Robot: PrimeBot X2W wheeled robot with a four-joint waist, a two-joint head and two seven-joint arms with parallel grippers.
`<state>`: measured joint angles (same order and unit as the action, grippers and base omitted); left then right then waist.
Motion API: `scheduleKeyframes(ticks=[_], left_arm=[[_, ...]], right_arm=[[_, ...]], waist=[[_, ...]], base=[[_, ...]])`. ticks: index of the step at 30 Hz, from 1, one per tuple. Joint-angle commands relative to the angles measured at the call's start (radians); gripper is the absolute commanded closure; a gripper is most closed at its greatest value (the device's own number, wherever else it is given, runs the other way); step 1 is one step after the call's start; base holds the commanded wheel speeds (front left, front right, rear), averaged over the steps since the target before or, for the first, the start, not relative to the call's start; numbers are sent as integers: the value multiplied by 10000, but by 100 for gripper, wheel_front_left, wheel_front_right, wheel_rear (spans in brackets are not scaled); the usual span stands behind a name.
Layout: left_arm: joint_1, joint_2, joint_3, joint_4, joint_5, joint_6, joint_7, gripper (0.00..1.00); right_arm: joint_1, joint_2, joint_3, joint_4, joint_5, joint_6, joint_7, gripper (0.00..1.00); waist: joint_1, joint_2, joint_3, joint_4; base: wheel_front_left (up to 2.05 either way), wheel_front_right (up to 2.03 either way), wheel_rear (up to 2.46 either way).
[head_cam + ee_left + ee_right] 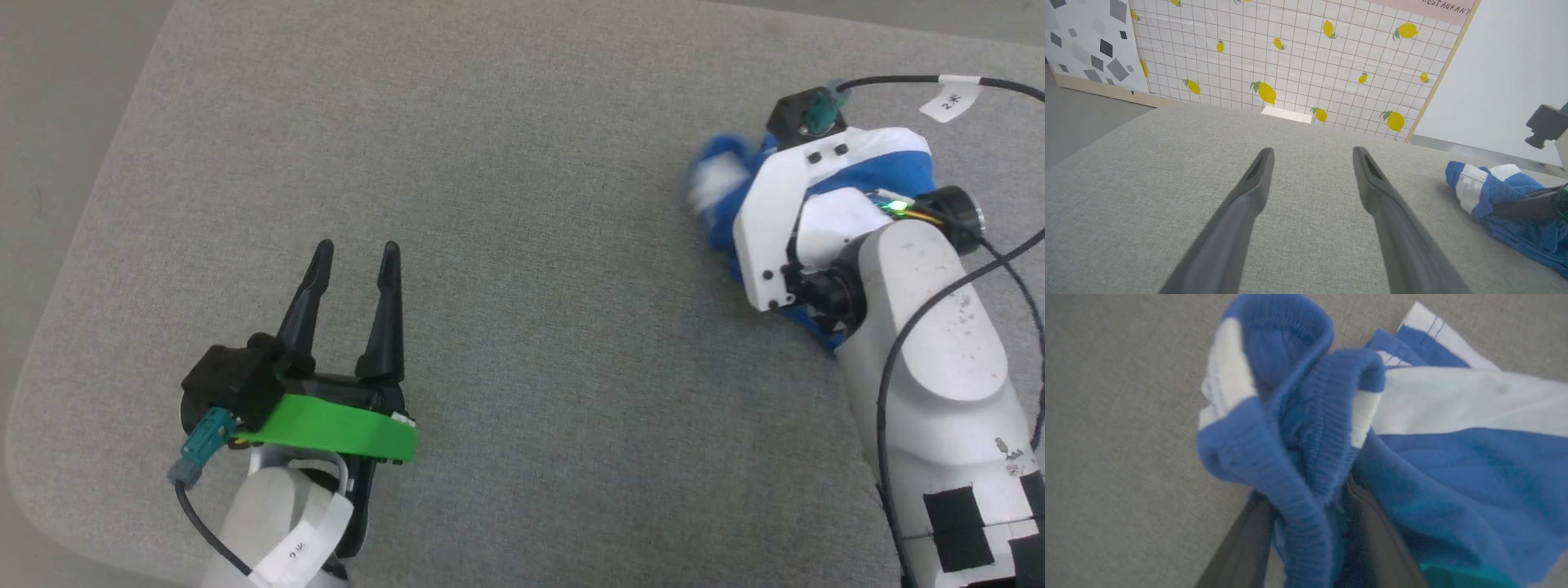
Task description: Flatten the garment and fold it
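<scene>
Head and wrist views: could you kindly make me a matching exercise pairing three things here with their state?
Things:
1. royal-blue cloth shorts with white stripes
2. left gripper, two long dark fingers
3. right gripper

States:
a. fingers among cloth folds
b. crumpled in a heap, far right
c. open above the bare grey fabric surface

Pairs: 1-b; 2-c; 3-a.

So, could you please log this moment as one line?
garment: crumpled, unflattened | right gripper: buried in cloth, grip unclear | left gripper: open, empty, apart from garment
</scene>
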<state>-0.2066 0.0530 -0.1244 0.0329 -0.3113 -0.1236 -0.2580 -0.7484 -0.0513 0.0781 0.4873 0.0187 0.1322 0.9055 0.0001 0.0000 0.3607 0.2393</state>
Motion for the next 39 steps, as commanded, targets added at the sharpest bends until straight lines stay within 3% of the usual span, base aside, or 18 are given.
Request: scheduleKeyframes(ticks=[1, 7, 13, 16, 21, 27, 30, 33, 39], left_arm=[[-1, -28, 55, 22, -83, -45, -38, 0], [183, -28, 233, 47, 71, -50, -38, 0], [491, -28, 360, 39, 190, -57, -38, 0], [646, -28, 418, -17, 191, -59, -38, 0], [795, -28, 424, -56, 131, -61, -38, 0], [867, -28, 412, -86, 4, -62, -38, 0], [863, -28, 349, -64, -16, -63, -38, 0], [842, -28, 282, -34, -11, -64, -38, 0], [824, -28, 182, 0, 50, -67, -38, 0]], right_arm=[[68, 10, 99, 91, 232, -15, -111, 0], [273, 10, 373, -778, 1175, -15, -853, 0], [1074, 10, 38, -2433, 1423, -15, -1698, 0], [1706, 10, -553, -3280, 1517, -15, -2854, 0], [2566, 10, -1538, -3693, 1933, -15, -5352, 0], [3120, 10, -2708, -2783, 2728, -15, -7665, 0], [2994, 10, -3195, -1749, 4305, -15, -7911, 0], [2486, 10, -3741, -137, 6560, -15, -7138, 0], [1308, 10, -4903, 2253, 7875, -15, -4899, 0]], waist=[[-1, 0, -179, -162], [-1, 0, -744, -631], [-1, 0, -1362, -1153], [-1, 0, -1615, -1382], [-1, 0, -1823, -1601], [-1, 0, -1894, -1731], [-1, 0, -1868, -1732], [-1, 0, -1801, -1675], [-1, 0, -1663, -1474]], base=[[0, 0, 0], [0, 0, 0], [0, 0, 0], [0, 0, 0], [0, 0, 0], [0, 0, 0], [0, 0, 0], [0, 0, 0], [0, 0, 0]])
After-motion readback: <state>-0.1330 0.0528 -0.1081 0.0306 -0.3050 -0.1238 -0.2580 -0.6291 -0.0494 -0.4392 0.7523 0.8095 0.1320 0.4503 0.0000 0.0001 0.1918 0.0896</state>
